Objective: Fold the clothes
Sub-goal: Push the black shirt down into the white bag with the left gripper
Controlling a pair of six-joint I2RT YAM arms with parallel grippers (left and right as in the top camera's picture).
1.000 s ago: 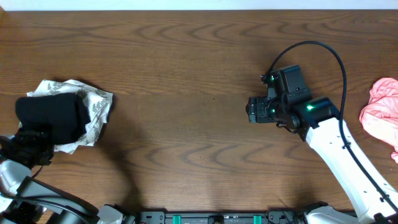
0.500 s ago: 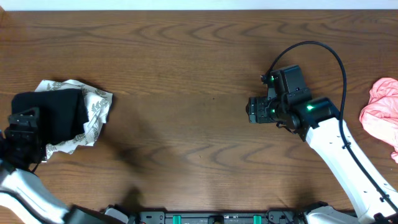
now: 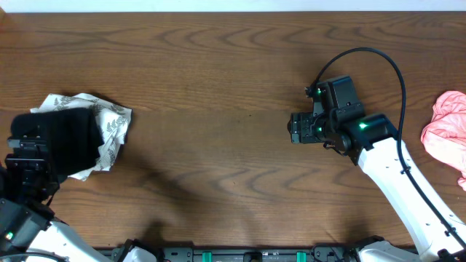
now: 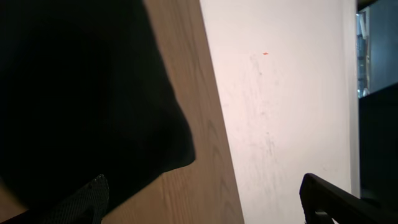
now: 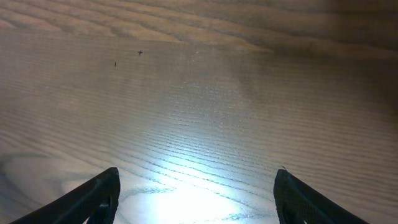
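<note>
The clothes lie in two places. At the table's left edge a folded black piece (image 3: pixel 71 137) rests on a white leaf-print piece (image 3: pixel 113 125). A crumpled pink piece (image 3: pixel 448 129) lies at the far right edge. My left gripper (image 3: pixel 30 151) hovers over the black piece's left side, open and holding nothing. In the left wrist view the black fabric (image 4: pixel 81 93) fills the upper left, and my left gripper (image 4: pixel 205 208) shows only its spread fingertips (image 4: pixel 87 200). My right gripper (image 3: pixel 292 128) stands open over bare wood right of centre, its fingers (image 5: pixel 93 200) wide apart around nothing.
The brown wooden table (image 3: pixel 218 87) spans the overhead view. Its left edge runs right beside the black piece, with pale floor (image 4: pixel 286 99) beyond it. The right arm's black cable (image 3: pixel 378 58) loops above its wrist.
My left gripper opened and let go of the black piece, which now lies on the leaf-print piece. The left arm shifted slightly up and left. The right arm stayed still.
</note>
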